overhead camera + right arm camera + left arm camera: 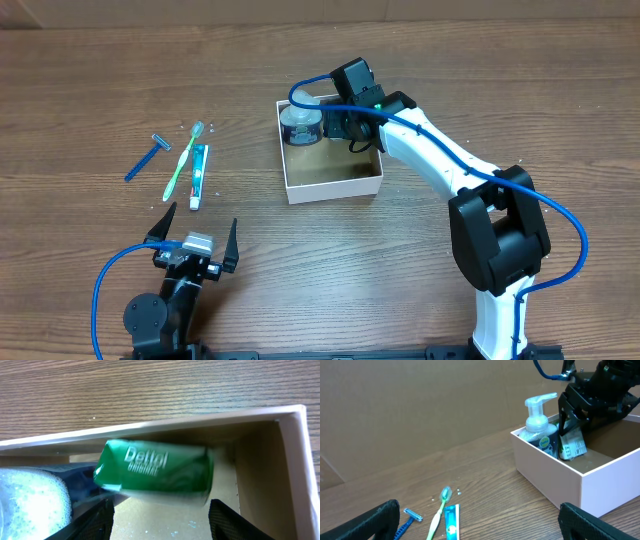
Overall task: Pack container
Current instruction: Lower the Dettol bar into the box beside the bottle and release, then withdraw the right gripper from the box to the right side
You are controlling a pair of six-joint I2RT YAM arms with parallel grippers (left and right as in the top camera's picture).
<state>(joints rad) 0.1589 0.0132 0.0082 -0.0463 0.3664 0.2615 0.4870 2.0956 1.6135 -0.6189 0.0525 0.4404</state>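
- Three small toiletries lie on the wooden desk at far left: a blue razor, then a green toothbrush, then a blue-and-white toothpaste tube.
- Toothbrush and tube lie side by side, nearly parallel. The razor is a little apart and angled.
- My left tool sits near the desk's front edge, just in front of the tube. Its fingers are spread wide with nothing between them.
- The container rests flat on the desk right of centre, well apart from the three loose items. It has white walls and a brown floor.
- A clear pump bottle with a white head stands upright in the container's far left corner.
- Just right of the bottle is a green Dettol soap packet. It is inside the container near the far wall, tilted, and blurred in the right wrist view.
- My right tool hangs over that far side, directly above the packet, with a finger on either side of it.
- It is opening and letting go of the packet.
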